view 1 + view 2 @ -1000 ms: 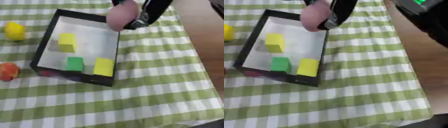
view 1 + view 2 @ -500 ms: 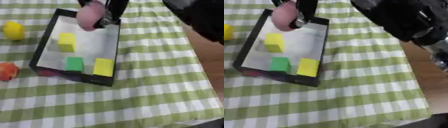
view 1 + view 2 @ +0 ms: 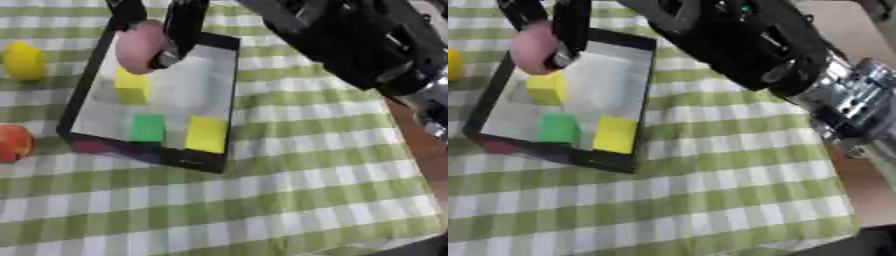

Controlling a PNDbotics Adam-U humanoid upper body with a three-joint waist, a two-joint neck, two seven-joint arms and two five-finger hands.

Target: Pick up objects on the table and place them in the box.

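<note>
pink object: partly hidden by right hand | orange fruit: edge-cut

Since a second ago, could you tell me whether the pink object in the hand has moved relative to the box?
Yes. The pink object, held in the right hand, has moved left from the box's right wall to above its far-left interior.

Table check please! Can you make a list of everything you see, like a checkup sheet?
Surface: table under a green and white checked cloth.
Job's things: black box holds two yellow blocks and a green block; a yellow thing and a red-orange thing lie left of the box.
Clutter: nothing seen.
Hands: right hand holds a pink thing over the box; left hand not in view.
Cables: nothing seen.
Surroundings: brown floor at right.
</note>
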